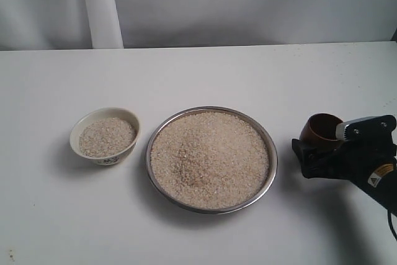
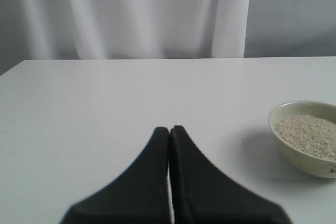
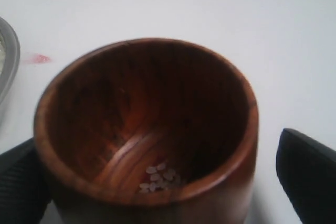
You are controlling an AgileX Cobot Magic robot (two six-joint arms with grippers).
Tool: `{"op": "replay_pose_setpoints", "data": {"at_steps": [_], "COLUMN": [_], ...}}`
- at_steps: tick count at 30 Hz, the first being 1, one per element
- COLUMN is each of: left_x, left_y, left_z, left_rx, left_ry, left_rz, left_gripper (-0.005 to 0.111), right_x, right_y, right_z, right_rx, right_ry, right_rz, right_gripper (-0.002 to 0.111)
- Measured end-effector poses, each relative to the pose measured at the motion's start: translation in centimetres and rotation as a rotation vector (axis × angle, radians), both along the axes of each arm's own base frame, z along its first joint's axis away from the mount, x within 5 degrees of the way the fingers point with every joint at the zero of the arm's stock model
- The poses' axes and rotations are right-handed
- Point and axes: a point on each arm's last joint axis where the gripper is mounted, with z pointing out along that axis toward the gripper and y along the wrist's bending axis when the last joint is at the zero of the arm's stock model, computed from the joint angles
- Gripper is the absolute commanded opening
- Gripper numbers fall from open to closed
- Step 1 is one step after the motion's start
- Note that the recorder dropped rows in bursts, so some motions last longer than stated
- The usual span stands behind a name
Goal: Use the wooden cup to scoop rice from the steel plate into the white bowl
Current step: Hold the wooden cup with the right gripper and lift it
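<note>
Near right: R gripper [image 3: 164, 182], jaws spread wide, straddles the wooden cup [image 1: 322, 130] on the white table [image 1: 186, 72]. One finger [image 3: 307, 177] stands clear of the cup wall and the other sits just beside it, so it's released, not grasping. Cup is empty bar a few grains. Left of it, mid-table, the steel plate [image 1: 211, 210] is full of rice [image 1: 208, 156]. Further left, the white bowl [image 1: 74, 136] holds rice nearly to its rim. Judged: some transfer done, plenty left, next scoop not begun. L gripper [image 2: 169, 129] is clenched on nothing.
</note>
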Motion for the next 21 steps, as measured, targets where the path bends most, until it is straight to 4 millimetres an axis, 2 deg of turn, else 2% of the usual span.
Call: {"op": "replay_pose_setpoints", "data": {"at_steps": [18, 21], "left_x": [0.00, 0.00], "left_y": [0.00, 0.00], "left_z": [0.00, 0.00], "left_rx": [0.000, 0.000], "left_ry": [0.000, 0.000], "left_rz": [0.000, 0.000], "left_gripper": [0.000, 0.000], "right_x": [-0.10, 0.36], "right_y": [-0.14, -0.14], "right_z": [-0.28, -0.28], "right_rx": [0.008, 0.003], "right_ry": [0.038, 0.039], "right_rz": [-0.021, -0.021], "right_gripper": [0.105, 0.105]}}
